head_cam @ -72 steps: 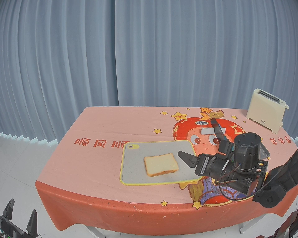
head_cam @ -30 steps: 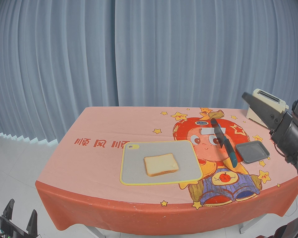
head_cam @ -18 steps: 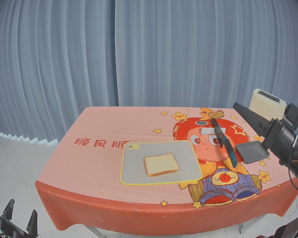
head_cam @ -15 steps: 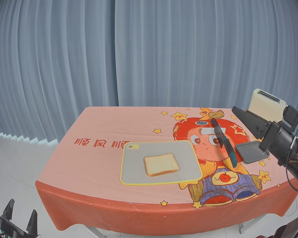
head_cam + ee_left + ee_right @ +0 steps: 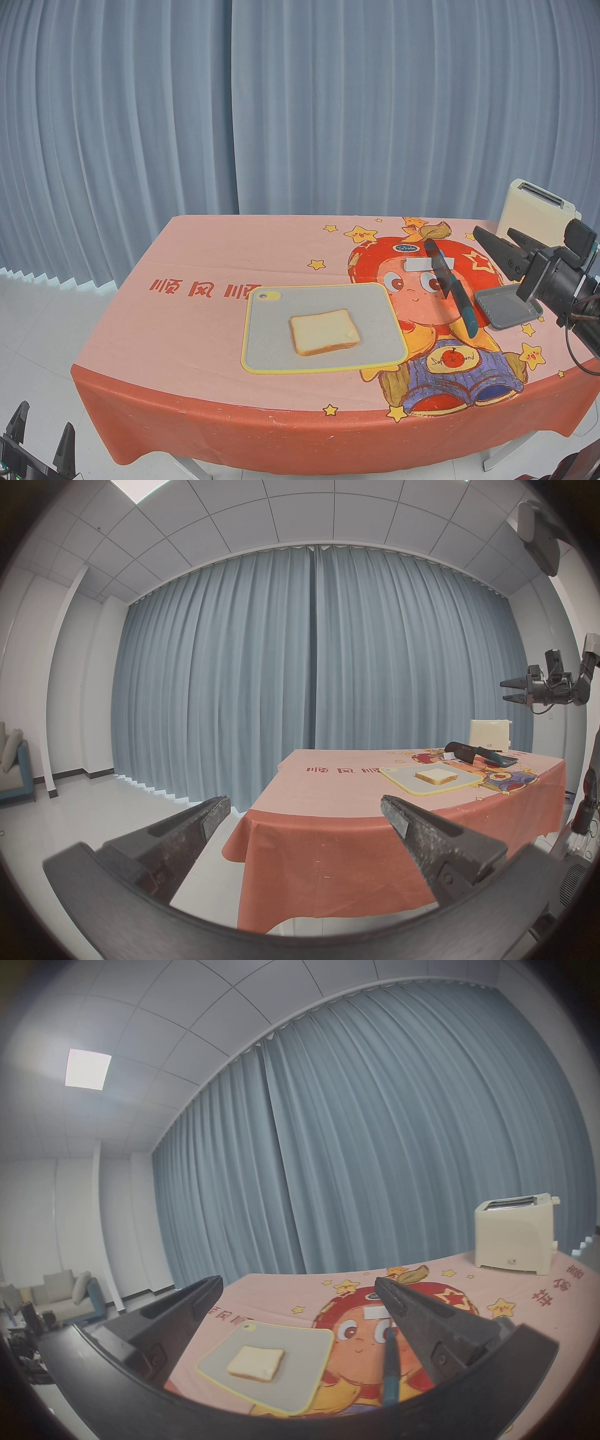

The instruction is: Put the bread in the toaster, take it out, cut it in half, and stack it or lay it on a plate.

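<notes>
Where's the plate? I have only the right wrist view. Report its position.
Observer: The grey plate lies on the table just right of the knife. In the head view your right hand overlaps its far corner.
Operator: Now give me the left hand.
Observer: The left hand is held off the table's front-left corner, above the tabletop's level. It is open and holds nothing.
Operator: Check the plate's surface.
Observer: The part of it that shows is bare; nothing lies on it.
</notes>
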